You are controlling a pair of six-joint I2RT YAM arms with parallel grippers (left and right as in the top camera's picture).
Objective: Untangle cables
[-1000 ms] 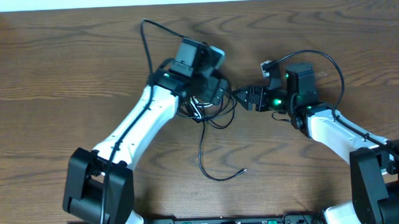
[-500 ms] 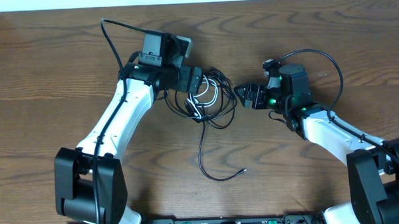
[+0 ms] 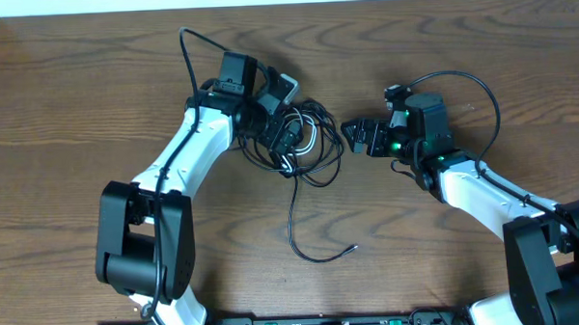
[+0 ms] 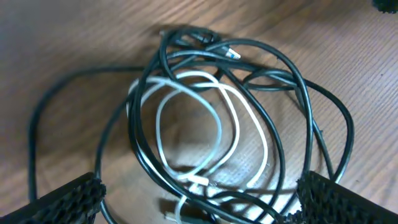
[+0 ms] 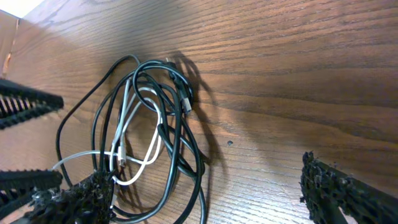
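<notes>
1. Overhead: tangle of thin black cords [image 3: 309,154] with a looped white cord [image 3: 311,137] sits mid brown wood-grain table [image 3: 94,102], between the two arms.
2. Left claw [image 3: 287,134] is over the left side of the tangle, partly hiding it. Right claw [image 3: 354,136] sits just beside the tangle's right edge, pointing at it; can't tell contact from here.
3. One loose black tail [image 3: 291,215] runs from the tangle towards the near edge and curls right to a small plug end [image 3: 354,245].
4. Left wrist: left claw [image 4: 202,202] is spread wide, fingertips [image 4: 65,199] at the bottom corners, nothing clamped. Black cords [image 4: 306,118] loop over and around the white cord [image 4: 219,127], all lying flat on the table [image 4: 56,43]. Small plug tip [image 4: 232,55] sits at the top of the pile.
5. Right wrist: right claw [image 5: 208,199] is also wide, fingertips [image 5: 345,193] at the lower corners, gripping nothing. The tangle [image 5: 177,146] lies left of centre, white cord [image 5: 134,121] threaded through the black loops. The left finger is at the tangle's near edge; the right one is over bare table [image 5: 298,74].
6. Left claw's fingers [image 5: 25,102] show at the left edge, apart, flanking the far side of the pile.
</notes>
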